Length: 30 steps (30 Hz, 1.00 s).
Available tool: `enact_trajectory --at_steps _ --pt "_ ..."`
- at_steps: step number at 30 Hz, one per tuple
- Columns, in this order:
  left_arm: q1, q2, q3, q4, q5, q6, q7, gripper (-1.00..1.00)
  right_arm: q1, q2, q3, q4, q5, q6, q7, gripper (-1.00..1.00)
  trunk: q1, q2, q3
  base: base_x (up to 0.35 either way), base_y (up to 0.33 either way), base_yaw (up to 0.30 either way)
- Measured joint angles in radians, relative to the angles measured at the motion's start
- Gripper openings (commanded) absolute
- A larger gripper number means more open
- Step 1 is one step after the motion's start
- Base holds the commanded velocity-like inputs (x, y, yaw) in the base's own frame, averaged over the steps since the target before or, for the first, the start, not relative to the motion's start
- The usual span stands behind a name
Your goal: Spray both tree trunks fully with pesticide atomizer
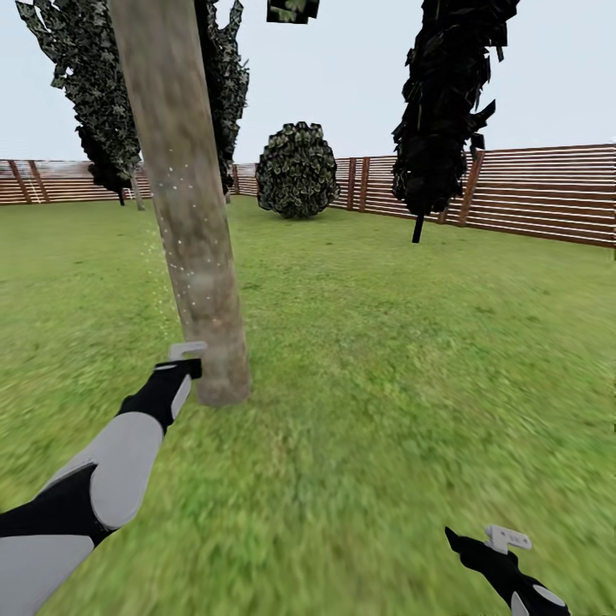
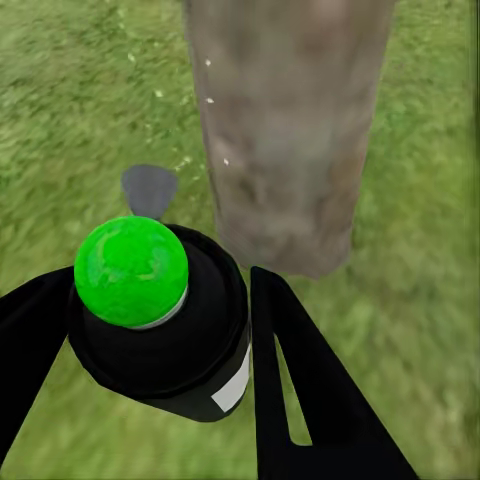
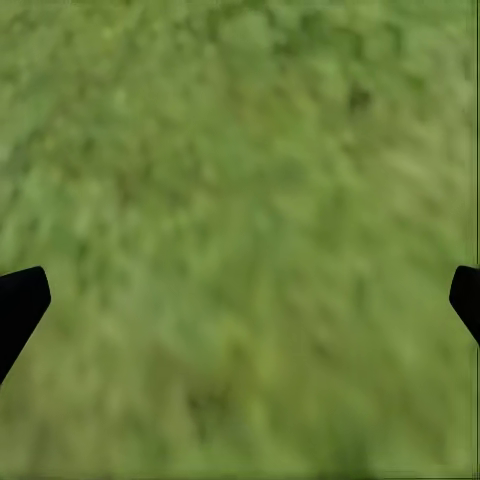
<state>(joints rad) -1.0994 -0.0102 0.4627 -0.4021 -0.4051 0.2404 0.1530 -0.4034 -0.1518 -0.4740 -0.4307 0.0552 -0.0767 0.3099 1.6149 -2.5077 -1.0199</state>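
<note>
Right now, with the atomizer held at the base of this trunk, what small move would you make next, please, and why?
Probably raise the left gripper slowly along the tree trunk. It is shut on the pesticide atomizer low by the trunk's foot, and the pale spray specks show on the lower trunk, with the bark higher up looking bare.

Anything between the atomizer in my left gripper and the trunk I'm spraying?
Nothing solid. In the left wrist view only grass lies between the atomizer and the tree trunk; a few pale specks show on and beside the bark.
</note>
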Motion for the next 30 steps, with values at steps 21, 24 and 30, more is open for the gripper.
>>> enact_trajectory --at_steps 21,24,30 --pt "0.011 0.081 -0.005 0.027 0.001 -0.006 -0.147 -1.0 0.0 -0.001 0.001 -0.002 0.001 0.0 0.0 1.0 0.0 0.0 0.0 0.049 0.001 -0.044" --pt "0.012 0.1 -0.005 0.083 0.002 -0.007 -0.148 -1.0 0.0 -0.001 0.0 -0.002 0.0 0.001 0.0 1.0 0.0 0.0 -0.001 0.065 0.132 -0.056" --pt "0.012 0.104 -0.006 0.145 0.001 -0.007 -0.147 -1.0 0.0 -0.002 0.0 -0.002 -0.001 0.001 0.0 1.0 0.0 0.0 -0.002 0.037 0.05 -0.014"
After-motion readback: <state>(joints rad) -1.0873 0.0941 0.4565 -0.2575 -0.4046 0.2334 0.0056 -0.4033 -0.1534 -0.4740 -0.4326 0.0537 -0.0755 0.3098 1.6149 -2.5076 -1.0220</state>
